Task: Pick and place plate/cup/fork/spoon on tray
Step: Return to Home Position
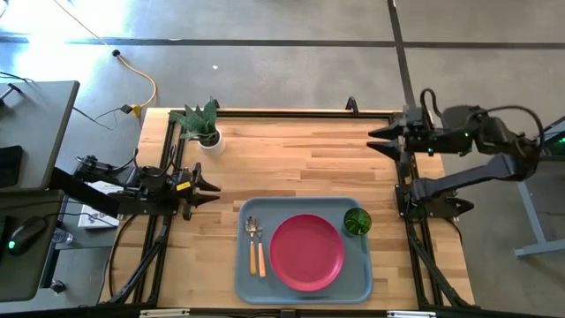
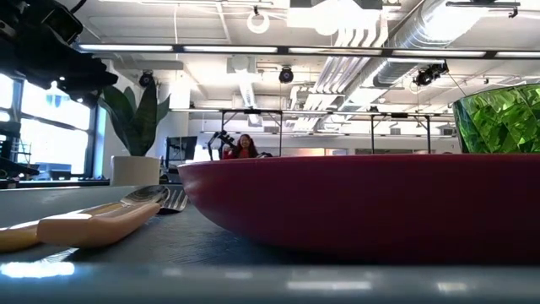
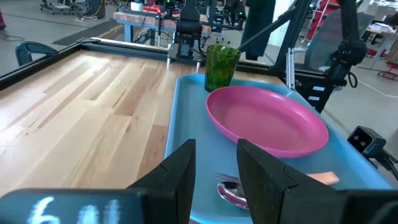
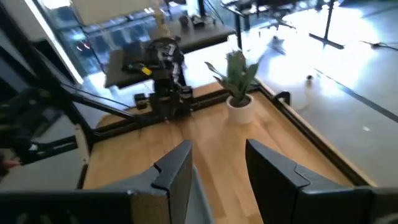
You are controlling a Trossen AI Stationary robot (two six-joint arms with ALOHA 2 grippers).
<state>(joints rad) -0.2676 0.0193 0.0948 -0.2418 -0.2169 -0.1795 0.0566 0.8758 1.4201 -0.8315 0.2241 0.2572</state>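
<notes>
The blue-grey tray (image 1: 303, 287) lies at the table's near middle. On it rest the pinkish-red plate (image 1: 306, 252), the green cup (image 1: 357, 221) at its far right corner, and the fork (image 1: 258, 247) and spoon (image 1: 252, 245) side by side at its left, orange handles toward the near edge. The plate (image 3: 267, 119), cup (image 3: 221, 66) and spoon's bowl (image 3: 231, 193) show in the left wrist view. My left gripper (image 1: 214, 187) is open and empty at the table's left edge, left of the tray. My right gripper (image 1: 374, 140) is open and empty at the far right.
A white pot with a green plant (image 1: 206, 126) stands at the table's far left corner. Bare wood lies between the tray and the far edge. In the low view a person (image 2: 245, 146) shows far off in the room behind.
</notes>
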